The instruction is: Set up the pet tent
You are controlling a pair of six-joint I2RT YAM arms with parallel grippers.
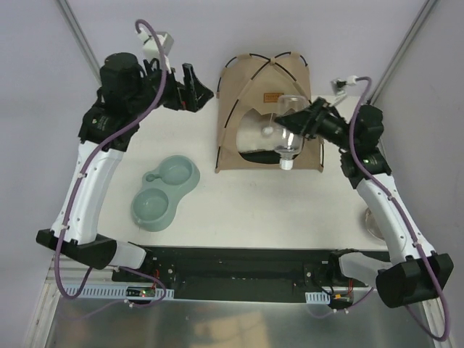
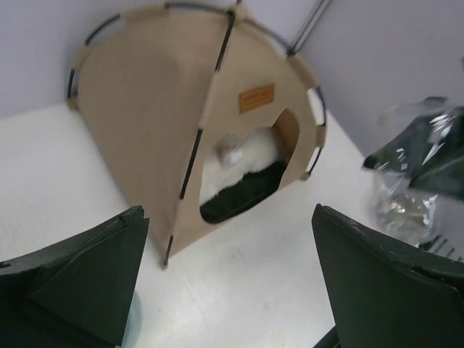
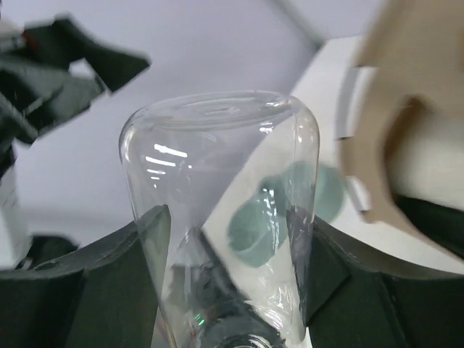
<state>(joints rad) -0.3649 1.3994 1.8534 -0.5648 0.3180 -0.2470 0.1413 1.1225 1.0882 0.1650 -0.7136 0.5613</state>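
Pet tent (image 1: 250, 90): tan fabric dome | right pincer (image 1: 299, 120) clamps clear bottle (image 1: 289, 138) | left pincer (image 2: 228, 217) apart

Likely lab: white table (image 1: 239, 214), bare walls (image 1: 43, 58) (booth-like).

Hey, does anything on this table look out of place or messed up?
Nothing looks spilled or damaged, and the pet tent stands upright with its poles in. The one oddity is that the right gripper holds a clear bottle up off the table, in front of the tent's doorway.
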